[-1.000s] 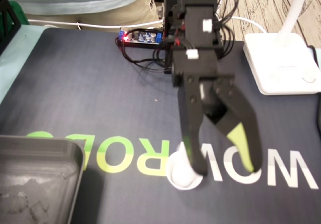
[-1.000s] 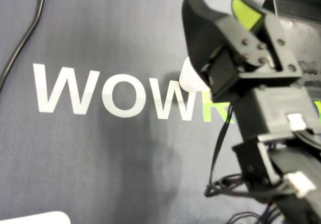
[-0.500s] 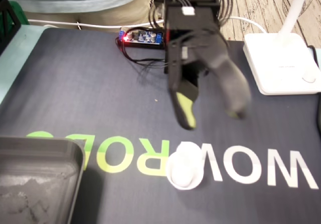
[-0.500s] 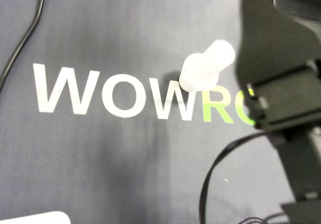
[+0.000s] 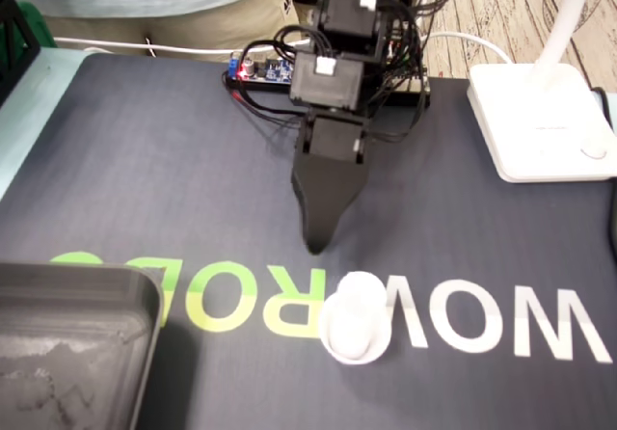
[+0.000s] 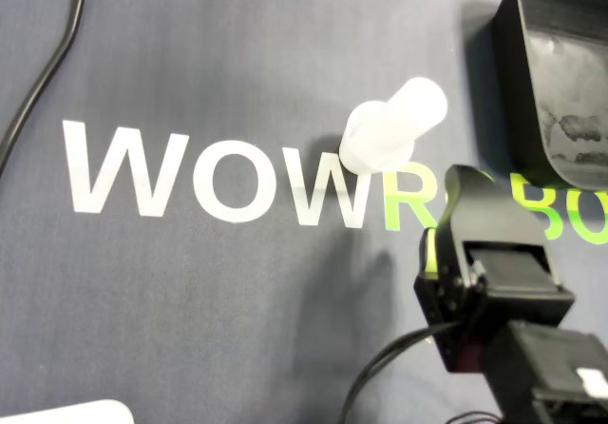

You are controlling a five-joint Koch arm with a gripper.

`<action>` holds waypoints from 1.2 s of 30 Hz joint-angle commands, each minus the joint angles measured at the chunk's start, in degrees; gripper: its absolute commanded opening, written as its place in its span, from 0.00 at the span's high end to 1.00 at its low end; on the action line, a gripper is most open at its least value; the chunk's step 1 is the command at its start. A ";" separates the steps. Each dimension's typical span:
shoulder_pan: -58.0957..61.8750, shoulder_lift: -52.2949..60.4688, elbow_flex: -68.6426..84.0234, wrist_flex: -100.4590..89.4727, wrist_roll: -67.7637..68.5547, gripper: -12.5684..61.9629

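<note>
1. a dark grey mat (image 5: 145, 179) with white and green lettering covers the table. wooden floor (image 5: 501, 6) shows past its far edge.
2. the white peg (image 5: 355, 316) stands on the lettering near the mat's near edge, touching nothing else.
3. the gripper (image 5: 315, 242) hangs tip-down just beside it. its jaws are part open.
4. a grey tray (image 5: 67, 343) sits at the near-left corner and a white lamp base (image 5: 540, 121) at the far-right corner.

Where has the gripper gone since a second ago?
Yes. In the fixed view the gripper has drawn back up the picture, off the white piece on the WOW lettering; its tip now stops short of both.
</note>
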 commanded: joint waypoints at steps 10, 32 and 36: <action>-5.10 4.39 12.74 -13.71 4.83 0.43; -5.10 4.39 12.74 -10.81 4.83 0.37; -5.10 4.39 12.74 -10.81 4.83 0.37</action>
